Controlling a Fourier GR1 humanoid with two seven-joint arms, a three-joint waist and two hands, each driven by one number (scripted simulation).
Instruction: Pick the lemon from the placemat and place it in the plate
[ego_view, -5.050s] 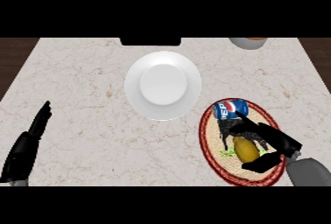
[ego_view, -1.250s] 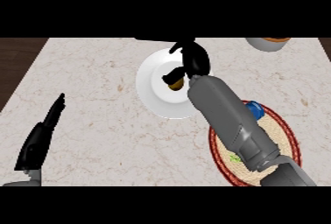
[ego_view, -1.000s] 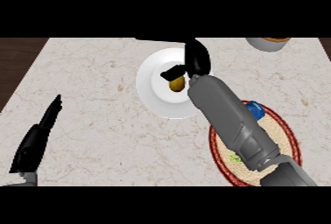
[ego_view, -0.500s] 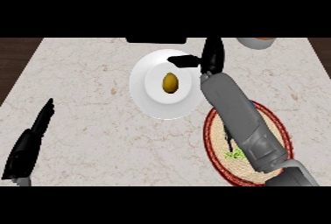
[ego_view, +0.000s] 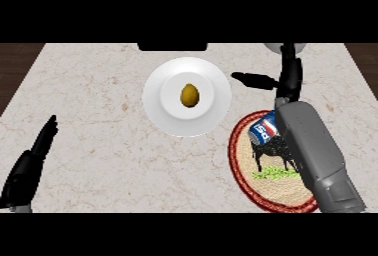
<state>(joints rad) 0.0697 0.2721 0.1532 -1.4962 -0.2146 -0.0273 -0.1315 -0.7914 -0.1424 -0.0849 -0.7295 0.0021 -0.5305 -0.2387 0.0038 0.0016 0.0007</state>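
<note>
The lemon (ego_view: 190, 95) is seen lying in the middle of the plate (ego_view: 166, 107). The right hand (ego_view: 284, 80) is held beside it, fingers straight and apart, empty. The lemon is judged light, firm, roll-prone; best taken across its middle.

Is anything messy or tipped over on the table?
Only the soda can: it lies on its side on the round placemat, partly under the right forearm. The lemon sits neatly in the middle of the plate. Nothing looks spilled or broken.
</note>
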